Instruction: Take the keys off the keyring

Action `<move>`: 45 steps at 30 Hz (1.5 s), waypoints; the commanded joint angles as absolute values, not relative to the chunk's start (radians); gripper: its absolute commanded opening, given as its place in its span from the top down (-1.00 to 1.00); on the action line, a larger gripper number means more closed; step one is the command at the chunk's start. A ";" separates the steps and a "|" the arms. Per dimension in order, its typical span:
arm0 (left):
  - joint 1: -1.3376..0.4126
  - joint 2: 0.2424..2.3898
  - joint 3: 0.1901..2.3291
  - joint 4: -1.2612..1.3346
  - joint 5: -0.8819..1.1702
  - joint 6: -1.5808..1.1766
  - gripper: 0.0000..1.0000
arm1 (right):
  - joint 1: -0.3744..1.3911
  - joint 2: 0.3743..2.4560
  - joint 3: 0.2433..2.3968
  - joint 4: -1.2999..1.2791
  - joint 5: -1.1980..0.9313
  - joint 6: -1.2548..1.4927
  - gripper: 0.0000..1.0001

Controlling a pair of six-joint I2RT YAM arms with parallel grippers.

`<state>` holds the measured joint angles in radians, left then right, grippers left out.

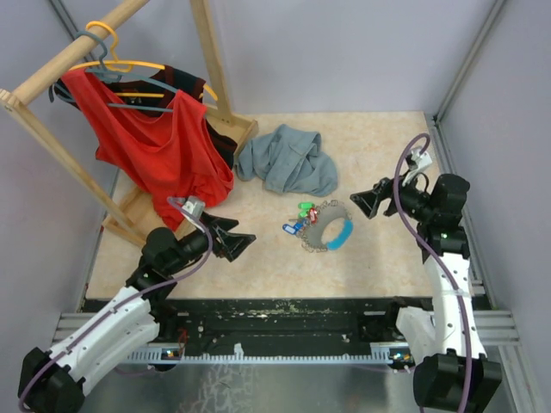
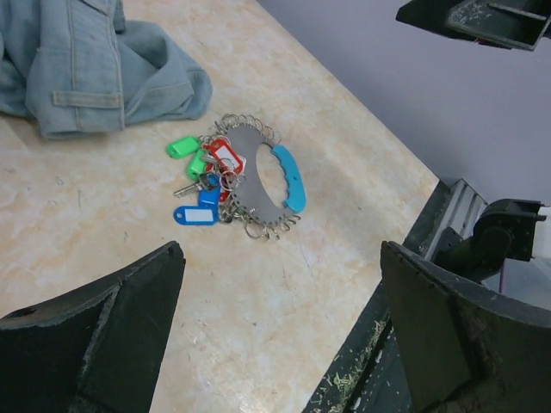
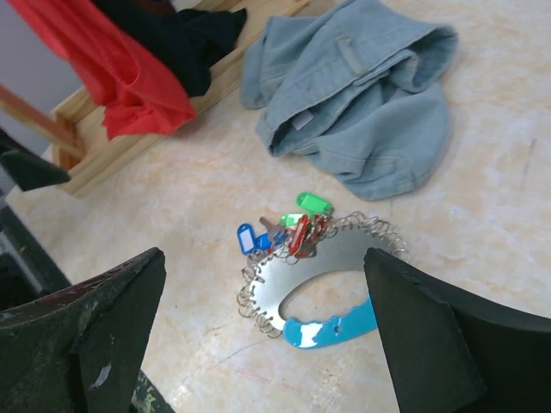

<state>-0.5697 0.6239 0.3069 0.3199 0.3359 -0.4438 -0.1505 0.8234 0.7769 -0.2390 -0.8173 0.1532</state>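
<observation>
The keyring (image 1: 334,227) lies flat on the beige tabletop between my two arms, a grey metal loop with a light blue segment and small wire rings along its edge. The keys (image 1: 300,218), with green, red and blue plastic heads, bunch on its left side. My left gripper (image 1: 241,243) hovers open to the left of them, apart from the keyring (image 2: 260,184) and keys (image 2: 203,182). My right gripper (image 1: 362,205) hangs open just right of the loop. In the right wrist view the keyring (image 3: 320,274) and keys (image 3: 284,231) lie between and beyond the spread fingers.
A crumpled grey-blue denim garment (image 1: 288,159) lies behind the keyring. A wooden clothes rack (image 1: 219,77) with a red shirt (image 1: 159,142) on hangers stands at the back left. Grey walls close in the table, and a black rail (image 1: 284,314) runs along its near edge.
</observation>
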 commanded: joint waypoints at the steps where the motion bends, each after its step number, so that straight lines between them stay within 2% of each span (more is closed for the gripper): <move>1: -0.569 0.617 0.237 0.517 0.370 -0.527 -1.00 | -0.140 0.791 0.707 -0.064 -1.014 0.068 -0.97; 5: -0.568 0.655 0.201 0.587 0.400 -0.607 -1.00 | -0.138 0.792 0.667 -0.036 -1.091 0.037 -0.97; 9: -0.568 0.664 0.188 0.621 0.424 -0.667 -1.00 | -0.138 0.773 0.637 0.055 -1.075 0.109 -0.97; 12: -0.568 0.651 0.181 0.627 0.426 -0.688 -1.00 | -0.145 0.757 0.624 0.118 -1.143 0.140 -0.97; 19: -0.568 0.640 0.190 0.602 0.406 -0.686 -0.99 | -0.139 0.787 0.668 0.024 -1.195 0.067 -0.96; 22: -0.568 0.672 0.213 0.589 0.376 -0.678 -0.97 | -0.097 0.824 0.707 -0.098 -1.128 -0.034 -0.96; 27: -0.569 0.758 0.247 0.602 0.334 -0.661 -0.96 | 0.050 0.914 0.751 -0.248 -0.904 -0.208 -0.96; 35: -0.568 1.054 0.372 0.785 0.357 -0.680 -0.89 | 0.175 1.141 0.852 -0.291 -0.723 -0.189 -0.94; 39: -0.569 1.228 0.458 0.855 0.420 -0.665 -0.84 | 0.195 1.274 0.918 -0.324 -0.679 -0.169 -0.79; 42: -0.569 1.308 0.477 1.009 0.425 -0.641 -0.83 | 0.209 1.344 0.932 -0.316 -0.670 -0.148 -0.72; 43: -0.569 1.330 0.480 1.058 0.417 -0.630 -0.83 | 0.211 1.366 0.929 -0.299 -0.659 -0.130 -0.63; 45: -0.569 1.368 0.496 1.125 0.398 -0.604 -0.84 | 0.217 1.409 0.930 -0.275 -0.653 -0.112 -0.32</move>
<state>-0.5697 1.3144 0.4545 0.8894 0.3908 -0.6590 0.1970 1.3506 0.8864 -0.3134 -0.6891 -0.1551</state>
